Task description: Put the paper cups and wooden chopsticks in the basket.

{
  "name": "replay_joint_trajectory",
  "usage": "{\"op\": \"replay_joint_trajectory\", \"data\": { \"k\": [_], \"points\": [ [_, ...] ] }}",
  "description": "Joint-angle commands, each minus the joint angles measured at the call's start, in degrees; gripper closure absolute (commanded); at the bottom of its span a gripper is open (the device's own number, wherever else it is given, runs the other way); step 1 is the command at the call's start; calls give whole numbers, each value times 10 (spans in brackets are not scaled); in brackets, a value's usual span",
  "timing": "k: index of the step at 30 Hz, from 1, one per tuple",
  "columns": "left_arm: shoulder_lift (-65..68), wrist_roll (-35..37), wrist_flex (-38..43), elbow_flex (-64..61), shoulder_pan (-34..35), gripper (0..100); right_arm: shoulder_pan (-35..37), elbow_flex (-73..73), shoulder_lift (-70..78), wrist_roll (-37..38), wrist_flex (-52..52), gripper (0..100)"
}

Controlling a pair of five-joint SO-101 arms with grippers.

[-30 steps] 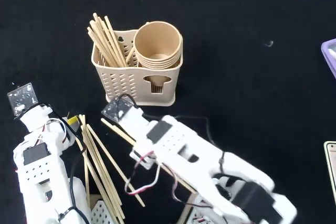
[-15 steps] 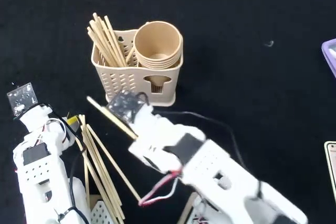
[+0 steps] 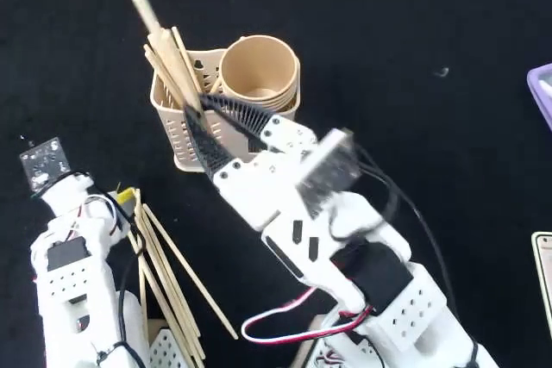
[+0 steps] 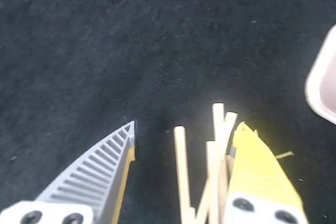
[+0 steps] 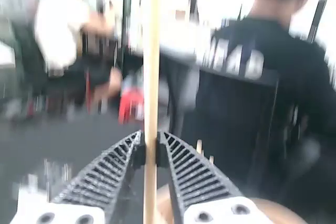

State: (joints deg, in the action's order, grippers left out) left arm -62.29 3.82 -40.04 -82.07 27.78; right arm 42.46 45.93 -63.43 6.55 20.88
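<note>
Chopstick [image 3: 159, 36] pinched between right fingers [image 5: 113, 174] over basket [image 3: 169, 127], best lowered steeply left of paper cups [image 3: 259, 71] before release; left fingers [image 4: 100, 171] spread around loose chopsticks [image 4: 180, 171].

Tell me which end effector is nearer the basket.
Right. The right end effector, shut on a chopstick, is over the front of the basket; the left end effector is apart from it, at the loose chopsticks.

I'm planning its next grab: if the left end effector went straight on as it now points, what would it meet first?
Probably the loose chopsticks, whose ends lie between the open fingers of the left end effector; past them, the black table, though depth is unclear.
</note>
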Motion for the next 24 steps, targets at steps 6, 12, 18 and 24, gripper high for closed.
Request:
{"op": "replay_joint_trajectory", "data": {
  "k": [6,12,18,24],
  "points": [
    [-3,11,44,7,-79,708,-14,-21,160,1,-319,988],
    [-7,11,44,7,-87,708,-56,-36,273,2,-411,988],
    [-6,10,45,7,-84,708,-76,-46,332,1,-410,988],
    [-8,10,45,-1,-87,708,-63,-31,335,1,-392,986]
  ]
}}
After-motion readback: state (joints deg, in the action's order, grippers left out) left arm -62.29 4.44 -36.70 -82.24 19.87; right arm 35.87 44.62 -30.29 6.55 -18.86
